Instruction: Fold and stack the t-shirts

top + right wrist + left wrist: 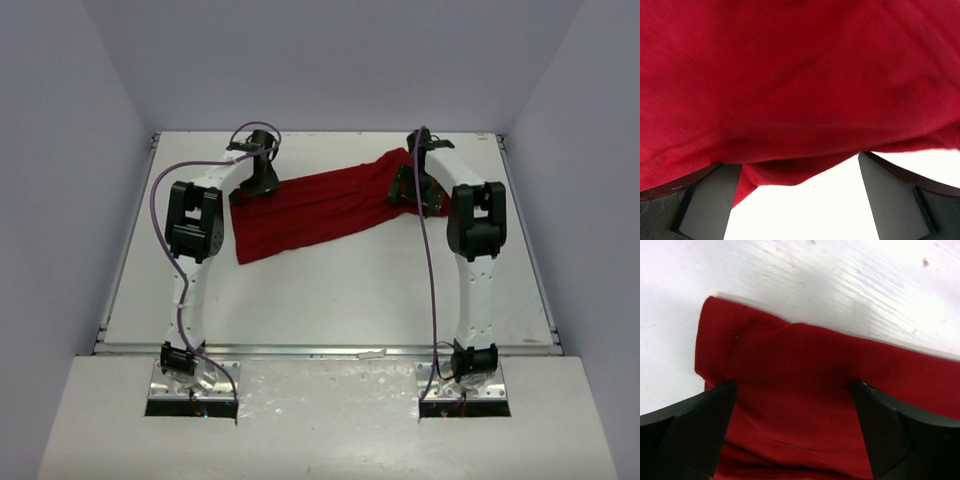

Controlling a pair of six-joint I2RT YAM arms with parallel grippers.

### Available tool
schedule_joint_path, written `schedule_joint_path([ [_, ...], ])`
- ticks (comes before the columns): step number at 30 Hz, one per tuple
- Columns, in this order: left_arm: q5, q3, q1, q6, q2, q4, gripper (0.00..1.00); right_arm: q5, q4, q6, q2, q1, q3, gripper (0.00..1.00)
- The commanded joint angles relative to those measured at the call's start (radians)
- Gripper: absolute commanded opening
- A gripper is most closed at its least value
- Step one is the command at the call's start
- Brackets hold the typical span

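White table [330, 300], boxed in by plain grey walls [60, 150] on the left, back and right. A purple cable [158, 205] loops along the left arm, and another [432, 270] runs down the right arm. In the overhead view each wrist hides the bit of cloth under it.

Shirt [310, 212]: one deep-red piece, no print, on the far half of the table. It lies as a slanted band from near-left up to far-right, wrinkled, with long creases along it.

Left claw [258, 182] sits at the shirt's far-left end. In the wrist view the claw [795, 400] is spread wide, with fingers [700, 425] on either side of a doubled-over red corner lying flat. Nothing is pinched.

Right claw [410, 192] is at the far-right end. In the wrist view the claw [795, 162] is also spread wide. The shirt [800, 75] fills most of that frame and drapes over the fingertips [715, 195], with a loose edge sagging between them. Can't tell whether the pads touch the cloth.
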Motion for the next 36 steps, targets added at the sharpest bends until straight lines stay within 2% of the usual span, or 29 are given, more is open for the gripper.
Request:
schedule_joint_path([
  [1,-0.21,-0.032,0.004,-0.084,0.074,-0.189,1.0,0.036,-0.1,-0.116,0.175,-0.004,0.2,0.99],
  [3,-0.225,-0.103,0.003,-0.124,0.023,-0.199,1.0,-0.071,-0.11,-0.176,0.223,-0.006,0.322,0.99],
  [6,-0.182,-0.302,-0.029,-0.149,-0.11,-0.112,1.0,-0.235,-0.117,-0.279,0.297,-0.004,0.437,0.99],
  [8,-0.162,-0.474,-0.059,-0.169,-0.179,-0.063,1.0,-0.287,-0.123,-0.342,0.325,-0.004,0.529,0.99],
  [10,-0.119,-0.63,-0.105,-0.175,-0.264,0.019,1.0,-0.349,-0.071,-0.418,0.309,-0.001,0.522,0.99],
  [13,-0.084,-0.752,-0.181,-0.193,-0.319,0.066,1.0,-0.328,-0.022,-0.515,0.265,0.026,0.494,0.99],
  [16,0.0,-0.839,-0.25,-0.224,-0.359,0.103,1.0,-0.37,0.011,-0.576,0.263,0.062,0.517,0.99],
  [17,0.028,-0.878,-0.31,-0.236,-0.383,0.117,1.0,-0.372,0.024,-0.581,0.262,0.081,0.523,0.99],
  [21,0.137,-0.953,-0.448,-0.366,-0.443,0.143,1.0,-0.348,0.075,-0.619,0.305,0.131,0.589,0.99],
  [29,0.218,-1.102,-0.672,-0.633,-0.638,0.139,1.0,-0.525,0.244,-0.48,0.338,0.151,0.588,0.99],
  [33,0.296,-1.133,-0.731,-0.683,-0.699,0.209,1.0,-0.564,0.297,-0.456,0.328,0.168,0.611,0.99],
  [36,0.378,-1.087,-0.77,-0.686,-0.687,0.278,1.0,-0.558,0.298,-0.455,0.286,0.165,0.618,0.99],
])
